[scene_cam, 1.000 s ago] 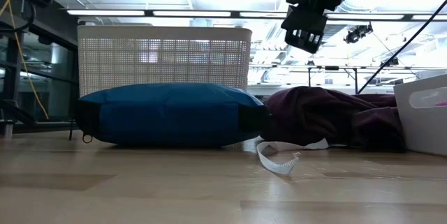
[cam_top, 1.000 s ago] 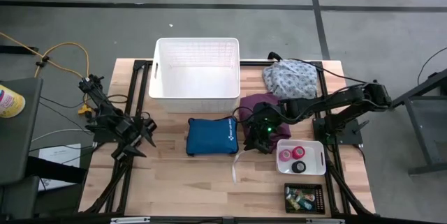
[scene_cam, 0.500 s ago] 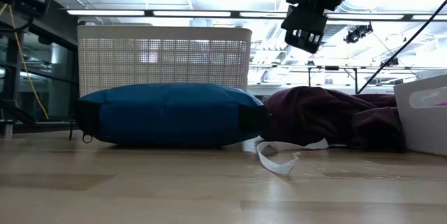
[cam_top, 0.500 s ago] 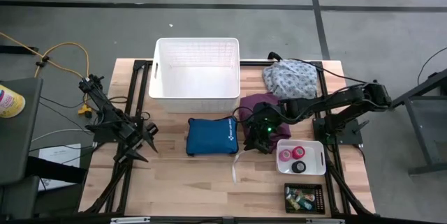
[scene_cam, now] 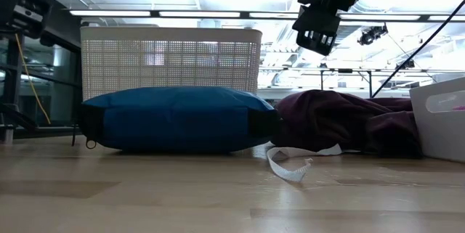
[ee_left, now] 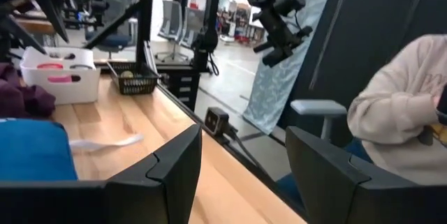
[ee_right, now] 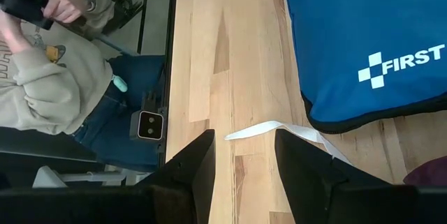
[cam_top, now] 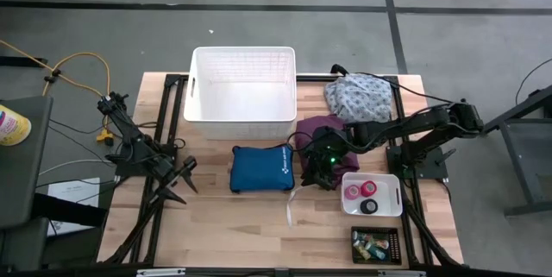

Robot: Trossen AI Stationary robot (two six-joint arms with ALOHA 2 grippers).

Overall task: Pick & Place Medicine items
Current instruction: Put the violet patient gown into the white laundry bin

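Nearest the table's front edge, at the right corner, a small black basket (cam_top: 376, 246) held mixed medicine items, though which ones could not be told. Just behind it stood a white tray (cam_top: 373, 194) with a pink bandage roll (cam_top: 354, 192) and a black bandage roll (cam_top: 370, 207) inside. Beside that tray the right gripper (cam_top: 321, 173) hung above the wood, fingers (ee_right: 193, 169) parted and holding nothing, over a white strap (ee_right: 269, 130) near the blue zip pouch (cam_top: 261, 169). Over at the left edge, the left gripper (cam_top: 179, 182) was held with its fingers (ee_left: 171, 165) spread, empty. Farther back lay the purple cloth bundle (cam_top: 317, 128), the floral cloth bundle (cam_top: 359, 98) and a white laundry basket (cam_top: 243, 93).
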